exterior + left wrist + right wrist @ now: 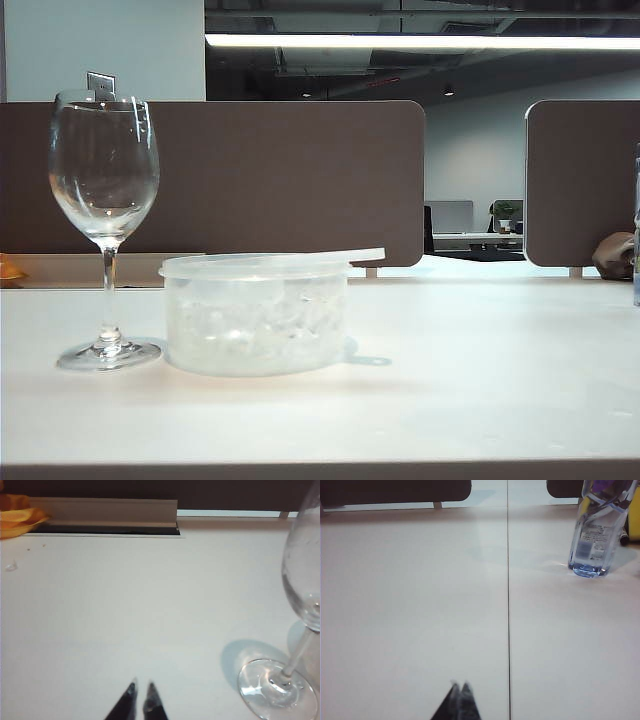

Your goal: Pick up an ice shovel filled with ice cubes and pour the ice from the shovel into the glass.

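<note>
The glass (103, 170) stands upright and empty at the table's left. Close to its right is a round translucent tub (200, 345) holding the ice cubes (255, 325). The ice shovel (365, 255) lies flat across the tub's rim, its thin handle poking out to the right. Neither gripper shows in the exterior view. In the left wrist view my left gripper (141, 685) hovers over bare table, tips nearly together and empty, with the glass (300, 580) off to one side. My right gripper (460, 685) is shut on nothing above bare table.
A clear water bottle (592, 535) stands on the table far from the right gripper. A dark seam (508, 605) runs across the tabletop. An orange object (17, 515) lies at the table's back edge, by brown partitions (300, 180).
</note>
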